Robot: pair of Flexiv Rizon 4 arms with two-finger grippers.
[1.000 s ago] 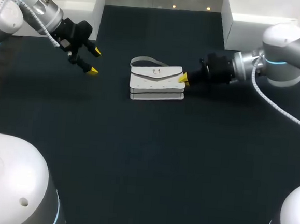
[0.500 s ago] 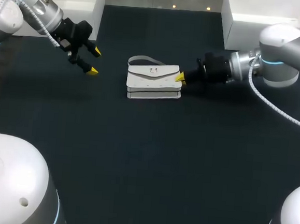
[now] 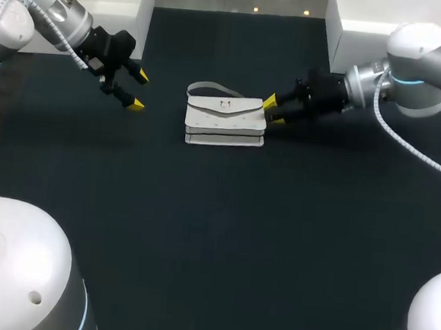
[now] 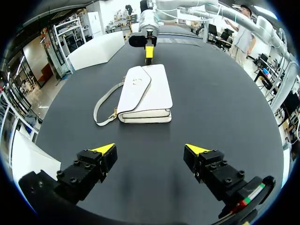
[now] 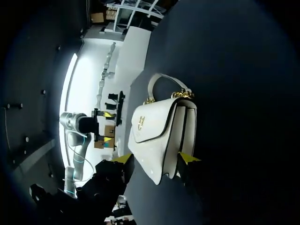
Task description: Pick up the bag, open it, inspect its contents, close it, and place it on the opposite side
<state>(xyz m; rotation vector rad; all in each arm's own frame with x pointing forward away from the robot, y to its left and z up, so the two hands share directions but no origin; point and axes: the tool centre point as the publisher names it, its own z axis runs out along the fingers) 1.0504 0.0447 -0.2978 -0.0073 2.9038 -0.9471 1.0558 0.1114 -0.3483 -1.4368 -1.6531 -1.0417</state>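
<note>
Left gripper, right gripper; one bag.

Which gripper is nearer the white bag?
Right. The right gripper is right at one end of the bag, with its jaws apart around that end. The left gripper hangs off the bag's other end, jaws open, with bare table between them.

A white bag lies on the dark table.
</note>
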